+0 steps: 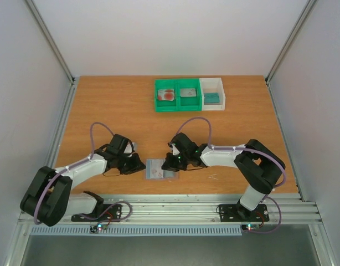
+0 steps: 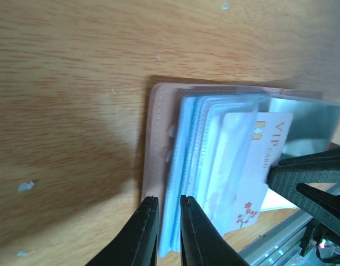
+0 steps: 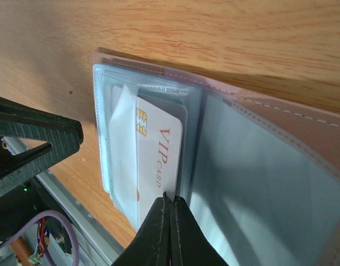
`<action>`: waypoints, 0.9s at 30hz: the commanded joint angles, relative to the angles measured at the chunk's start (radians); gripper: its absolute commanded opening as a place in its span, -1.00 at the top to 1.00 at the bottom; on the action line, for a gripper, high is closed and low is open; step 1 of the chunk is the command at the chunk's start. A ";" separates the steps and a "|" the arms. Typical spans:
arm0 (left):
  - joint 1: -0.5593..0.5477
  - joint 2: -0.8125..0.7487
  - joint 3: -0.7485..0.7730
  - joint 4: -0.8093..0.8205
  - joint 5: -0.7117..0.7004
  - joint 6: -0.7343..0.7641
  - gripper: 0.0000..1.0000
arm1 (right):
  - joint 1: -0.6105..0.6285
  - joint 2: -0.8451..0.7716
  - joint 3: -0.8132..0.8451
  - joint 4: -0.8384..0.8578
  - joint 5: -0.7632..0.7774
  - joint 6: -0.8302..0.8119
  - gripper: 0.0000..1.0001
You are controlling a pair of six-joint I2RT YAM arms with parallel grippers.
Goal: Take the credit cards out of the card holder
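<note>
The card holder [image 1: 160, 169] lies open on the table near the front edge, brownish-pink cover [image 2: 159, 138] down and blue-grey sleeves [image 3: 269, 183] up. A white card [image 3: 159, 155] with a gold chip, red "VIP CARD" lettering and red blossoms [image 2: 250, 166] sticks partly out of a clear sleeve. My right gripper [image 3: 171, 200] is shut on that card's edge, at the holder's right side [image 1: 171, 163]. My left gripper [image 2: 169, 208] is at the holder's left edge [image 1: 138, 164], its jaws part open around the stack of sleeves.
A green two-compartment tray [image 1: 178, 105] at the back holds a white card with red blotches [image 1: 166, 94] and a grey-silver card [image 1: 187, 92]. A white tray [image 1: 221, 83] next to it holds a teal card [image 1: 212, 98]. A metal rail [image 1: 175, 208] runs along the front edge.
</note>
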 commanded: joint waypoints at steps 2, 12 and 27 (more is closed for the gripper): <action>-0.002 -0.084 -0.029 0.035 0.003 -0.027 0.71 | -0.010 -0.020 -0.010 -0.018 0.004 -0.028 0.98; -0.005 -0.102 -0.126 0.375 0.151 -0.123 0.60 | -0.012 -0.019 -0.010 0.005 -0.043 -0.038 0.98; -0.008 0.076 -0.161 0.454 0.111 -0.117 0.55 | -0.012 -0.024 -0.112 0.199 -0.115 0.051 0.98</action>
